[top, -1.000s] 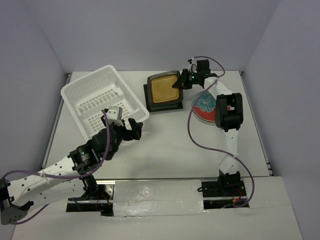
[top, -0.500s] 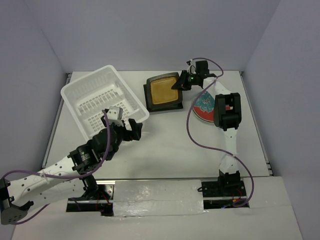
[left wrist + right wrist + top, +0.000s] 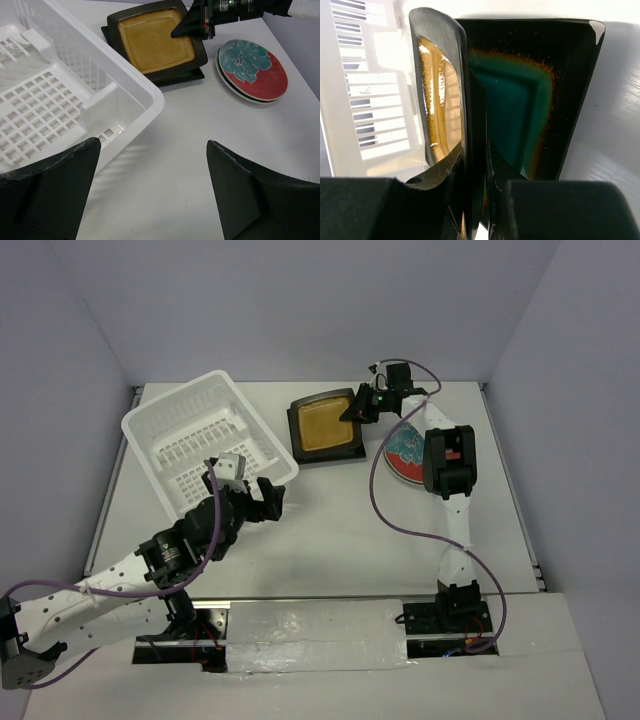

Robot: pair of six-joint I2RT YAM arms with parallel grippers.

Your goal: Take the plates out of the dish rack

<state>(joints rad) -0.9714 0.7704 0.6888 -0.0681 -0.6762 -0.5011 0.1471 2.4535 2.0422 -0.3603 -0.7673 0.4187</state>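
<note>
Right gripper [image 3: 358,410] is clenched on the upper-right rim of the amber plate [image 3: 325,425], upper centre of the top view, angled over the teal plate [image 3: 520,95]. Round plate [image 3: 405,455] lies to the right. Rack [image 3: 173,397], upper left, holds none. Left gripper [image 3: 152,147] stands released. The glazed ware is likely rigid, heavy, slippery and chippable: grip the rim squarely.

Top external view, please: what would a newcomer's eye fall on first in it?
Fingers of the right gripper pinch the amber square plate by its edge at far centre, over a teal-centred plate. The white dish rack, far left, holds no plates; a red floral plate lies at the right.
</note>
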